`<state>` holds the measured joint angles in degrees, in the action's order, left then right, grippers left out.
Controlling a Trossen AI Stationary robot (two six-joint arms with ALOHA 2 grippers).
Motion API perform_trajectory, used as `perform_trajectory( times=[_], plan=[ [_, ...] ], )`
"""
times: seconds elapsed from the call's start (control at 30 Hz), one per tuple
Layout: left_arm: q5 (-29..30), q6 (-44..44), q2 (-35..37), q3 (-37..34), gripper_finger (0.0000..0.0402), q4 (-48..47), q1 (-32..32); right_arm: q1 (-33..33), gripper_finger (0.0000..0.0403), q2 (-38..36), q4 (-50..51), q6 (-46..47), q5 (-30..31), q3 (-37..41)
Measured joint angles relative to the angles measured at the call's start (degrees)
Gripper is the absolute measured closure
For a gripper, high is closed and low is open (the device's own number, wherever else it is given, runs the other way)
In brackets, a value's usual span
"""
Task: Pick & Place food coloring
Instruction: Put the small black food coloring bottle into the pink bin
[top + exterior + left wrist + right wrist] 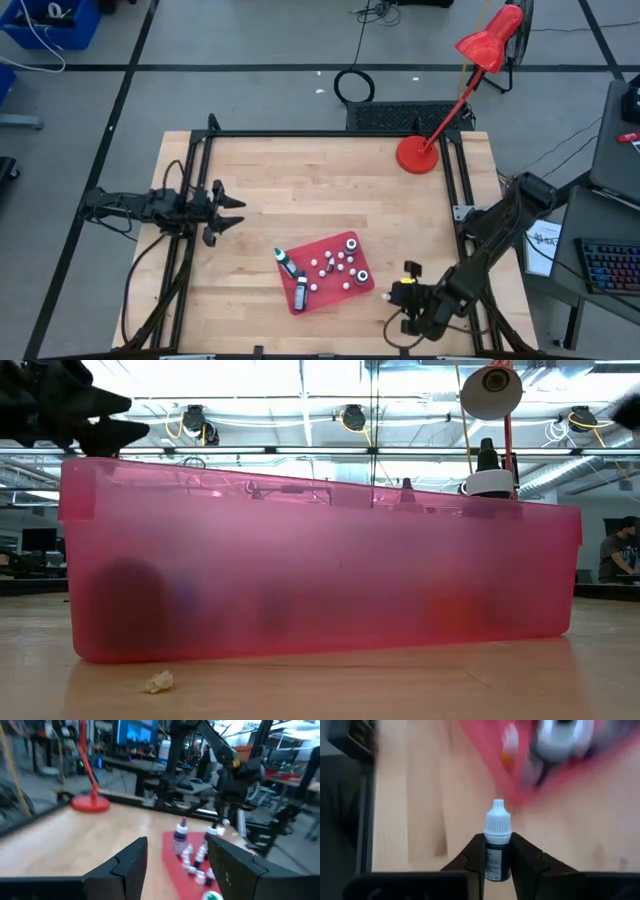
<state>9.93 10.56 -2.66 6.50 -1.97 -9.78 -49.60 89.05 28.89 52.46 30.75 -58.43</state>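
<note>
A red tray (330, 246) lies near the table's near edge and holds several small dropper bottles (335, 263) with white caps. Two more lie at its left end, one green-topped (286, 263). In the left wrist view a purple-topped bottle (180, 836) stands on the tray (172, 865). My right gripper (404, 300), just right of the tray, is shut on one dark-bodied, white-capped bottle (498, 840). My left gripper (238, 212) is open at the table's left side, off the tray; it also shows in the left wrist view (175, 865). My right gripper pinches the dropper bottle by its dark body (497, 862), one finger (474, 854) on each side. The bottle lies along the fingers, and its white cap (498, 820) sticks out past the fingertips. It does not touch the table.
A red desk lamp stands on its round base (418, 155) at the far right of the table. A black frame (300, 135) runs along the table's edges. In the low view the pink tray wall (320, 575) fills the picture, with a small crumb (158, 681) before it.
</note>
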Motion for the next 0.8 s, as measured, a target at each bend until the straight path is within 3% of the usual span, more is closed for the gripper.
perform_trajectory(
  times=[0.23, 0.5, 0.63, 0.8],
  plan=[
    [-0.75, 8.8, -0.63, -0.04, 0.0192, -0.43, 0.0, 3.32, 0.0354, -1.52, -10.55, -18.1, 3.55, -0.06],
    [0.51, 15.23, -5.35, 0.08, 0.0192, 2.43, -0.02, 6.26, 0.0354, -1.25, -12.39, -24.15, 3.54, -0.11],
    [-0.58, 12.71, -17.34, 4.05, 0.0192, 9.06, -1.17, 8.03, 0.0354, -1.16, -14.47, -27.65, 3.28, -0.11],
    [-0.39, 3.88, -39.98, 16.38, 0.0192, 9.81, -4.79, 9.55, 0.0354, -1.2, -16.76, -31.25, 2.07, -0.11]
  ],
)
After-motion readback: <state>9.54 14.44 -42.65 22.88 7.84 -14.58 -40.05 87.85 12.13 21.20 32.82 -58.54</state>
